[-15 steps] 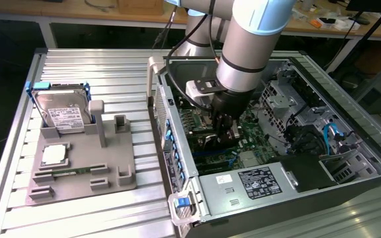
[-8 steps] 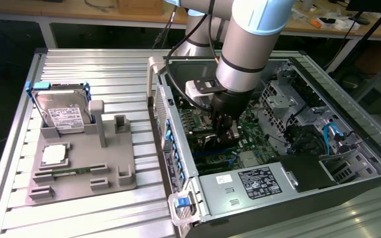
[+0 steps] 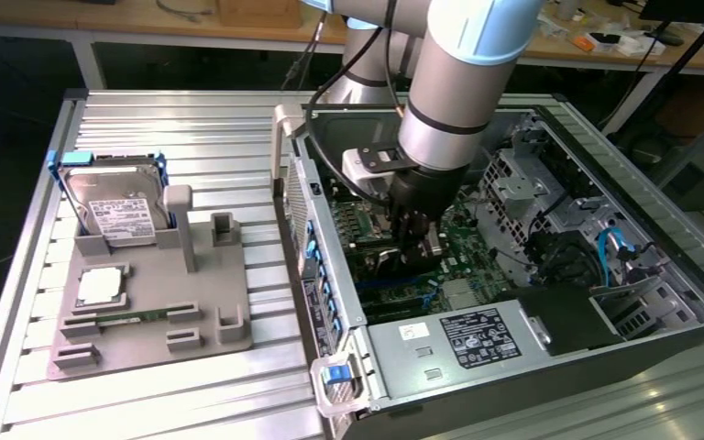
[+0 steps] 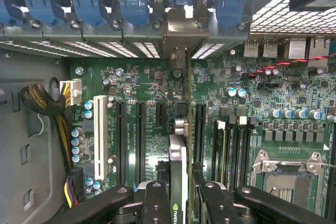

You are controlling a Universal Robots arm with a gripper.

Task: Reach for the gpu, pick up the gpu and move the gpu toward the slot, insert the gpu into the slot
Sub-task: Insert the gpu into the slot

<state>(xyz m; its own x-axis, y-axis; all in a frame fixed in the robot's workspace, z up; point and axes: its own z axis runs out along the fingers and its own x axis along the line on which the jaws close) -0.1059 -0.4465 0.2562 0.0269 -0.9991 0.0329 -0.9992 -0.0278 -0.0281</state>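
Black-fingered gripper pinches thin dark gpu card; any skew against long blue plastic slot, at its six o'clock, risks jamming.

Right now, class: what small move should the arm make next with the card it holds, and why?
Probably press the gpu straight down toward the motherboard. The gripper clamps it edge-on, its bracket sits at the case's rear panel, and it runs parallel to the neighbouring connector strips. Whether it is already seated is not visible.
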